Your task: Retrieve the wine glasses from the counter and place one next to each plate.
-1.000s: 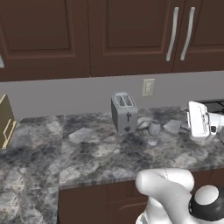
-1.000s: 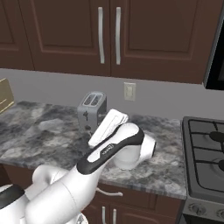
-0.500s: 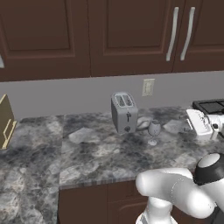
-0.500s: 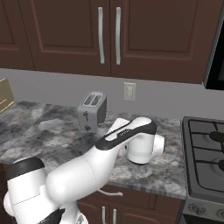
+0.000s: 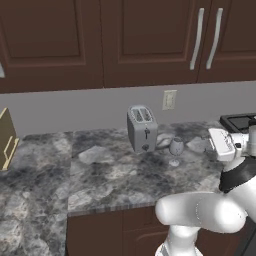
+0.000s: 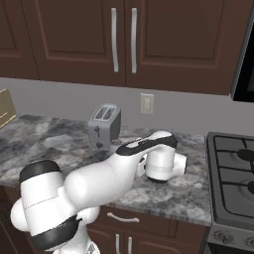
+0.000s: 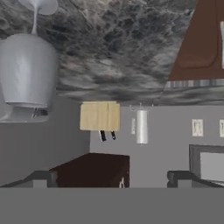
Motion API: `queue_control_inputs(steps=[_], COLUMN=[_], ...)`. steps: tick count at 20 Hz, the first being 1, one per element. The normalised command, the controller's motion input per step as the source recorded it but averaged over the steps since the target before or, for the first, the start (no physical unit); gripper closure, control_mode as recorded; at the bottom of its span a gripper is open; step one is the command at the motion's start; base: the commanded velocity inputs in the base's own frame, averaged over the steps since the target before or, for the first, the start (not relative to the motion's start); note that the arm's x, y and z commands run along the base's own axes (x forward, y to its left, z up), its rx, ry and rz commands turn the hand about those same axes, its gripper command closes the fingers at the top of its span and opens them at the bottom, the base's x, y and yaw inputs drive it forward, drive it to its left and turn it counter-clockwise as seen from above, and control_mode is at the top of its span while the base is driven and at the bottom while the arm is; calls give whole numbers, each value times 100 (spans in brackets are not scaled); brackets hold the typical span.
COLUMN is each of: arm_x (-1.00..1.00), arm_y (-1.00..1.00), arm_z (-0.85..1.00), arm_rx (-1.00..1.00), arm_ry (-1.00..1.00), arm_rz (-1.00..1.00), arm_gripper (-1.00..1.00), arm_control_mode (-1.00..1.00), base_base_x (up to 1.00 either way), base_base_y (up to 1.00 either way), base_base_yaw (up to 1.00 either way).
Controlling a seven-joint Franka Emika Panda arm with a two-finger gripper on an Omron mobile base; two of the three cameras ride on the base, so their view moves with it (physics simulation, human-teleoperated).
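One clear wine glass (image 5: 175,149) stands on the grey marbled counter (image 5: 110,175), just right of the silver toaster (image 5: 141,127). My gripper (image 5: 214,145) hovers to the glass's right, a short way off and at about its height. The hand view is rolled upside down. There the wine glass (image 7: 27,70) sits large at the upper left, foot against the counter (image 7: 131,43). My gripper (image 7: 111,178) is open, with its fingertips (image 7: 41,177) wide apart and nothing between them. The glass lies off to one side of the gap. The plates are out of view.
A stove (image 6: 233,173) borders the counter on the right. A wooden knife block (image 5: 6,137) stands at the far left, seen also as the knife block (image 7: 99,116) in the hand view. Dark cabinets hang above. My arm (image 6: 119,168) stretches across the counter front, past the toaster (image 6: 104,126).
The forearm has swung down and flattened over the counter, and the hand has dropped lower near the glass. The gripper stayed open. Glass and toaster have not moved.
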Motion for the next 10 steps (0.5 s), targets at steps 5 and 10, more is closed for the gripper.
queue_control_inputs(steps=[5, 10], arm_x=[52, 45], arm_y=[0, 0], arm_z=[-32, -47], arm_rx=[-1, 0], arm_ry=[11, 5], arm_rz=[-12, 3], arm_gripper=[-100, -100], arm_control_mode=[-100, -100], base_base_x=[0, 0], base_base_y=[0, 0], base_base_yaw=[0, 0])
